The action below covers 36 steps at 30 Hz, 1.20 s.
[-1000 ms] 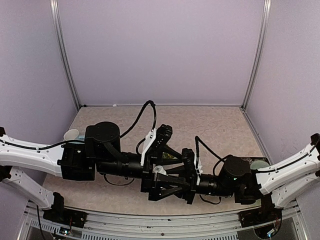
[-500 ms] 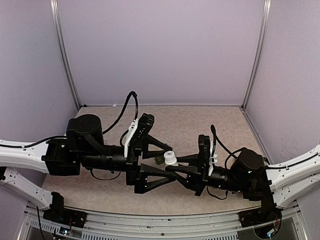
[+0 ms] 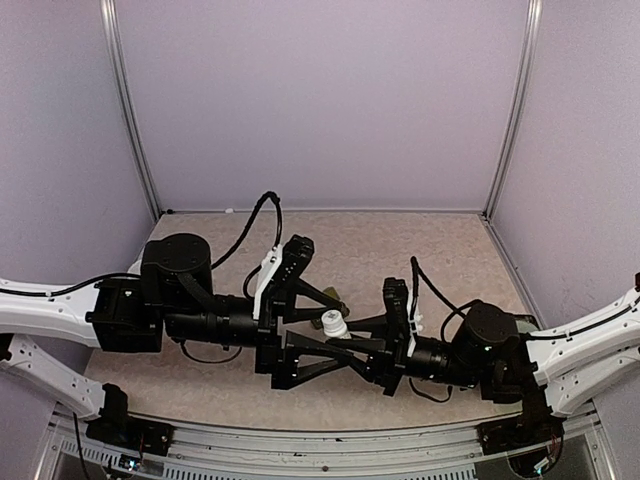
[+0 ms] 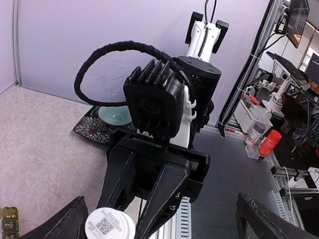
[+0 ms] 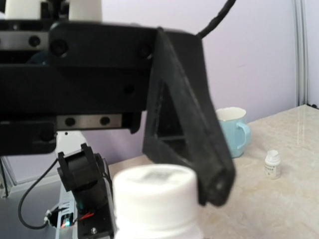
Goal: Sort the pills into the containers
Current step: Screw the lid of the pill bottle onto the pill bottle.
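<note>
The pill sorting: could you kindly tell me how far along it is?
Nothing looks sorted yet. In hand: the right fingers grip the white bottle, cap on, with the left fingers spread wide either side of it. The dark green pill box waits on the table. Left: uncapping, then getting pills into its compartments.

Closed in by plain lilac walls (image 3: 320,100) on three sides, with slim metal posts (image 3: 130,110) in the back corners. Underneath, a beige marbled tabletop (image 3: 450,250), edged at the near side by a metal rail (image 3: 320,447). Lit evenly, without hard shadows. Beyond the open side, seemingly a workshop: cluttered benches (image 4: 289,62), a screen (image 4: 300,15), grey floor (image 4: 234,174).
</note>
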Each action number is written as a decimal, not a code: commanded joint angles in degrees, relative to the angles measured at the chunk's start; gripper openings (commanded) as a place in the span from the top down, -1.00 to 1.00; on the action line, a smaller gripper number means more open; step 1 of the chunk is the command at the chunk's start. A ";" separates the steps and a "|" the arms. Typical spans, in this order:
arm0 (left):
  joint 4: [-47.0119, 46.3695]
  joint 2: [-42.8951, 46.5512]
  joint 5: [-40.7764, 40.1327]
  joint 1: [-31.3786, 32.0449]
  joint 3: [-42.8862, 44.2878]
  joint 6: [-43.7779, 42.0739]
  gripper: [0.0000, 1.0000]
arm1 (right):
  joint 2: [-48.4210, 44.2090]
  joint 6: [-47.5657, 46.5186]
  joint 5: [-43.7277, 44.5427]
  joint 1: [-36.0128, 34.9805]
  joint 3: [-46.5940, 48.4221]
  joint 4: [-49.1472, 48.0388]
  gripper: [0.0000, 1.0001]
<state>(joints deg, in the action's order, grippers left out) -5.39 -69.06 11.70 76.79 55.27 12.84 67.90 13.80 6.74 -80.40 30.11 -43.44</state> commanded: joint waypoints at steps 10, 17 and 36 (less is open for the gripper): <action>-4.90 -2.74 5.22 3.51 0.42 0.53 -0.98 | 6.00 1.38 2.21 0.94 3.60 0.90 0.71; -7.14 -4.43 6.85 4.75 1.12 0.69 -0.98 | 7.16 1.01 1.56 1.36 4.51 -0.01 0.70; 1.86 4.16 -2.12 -1.48 -0.67 -0.32 -0.97 | 0.71 0.81 -1.30 1.47 0.98 -0.99 0.72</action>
<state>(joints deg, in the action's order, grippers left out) -7.27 -66.17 10.83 75.96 55.48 12.43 71.00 14.50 3.55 -79.31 32.32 -44.47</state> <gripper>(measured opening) 0.989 0.233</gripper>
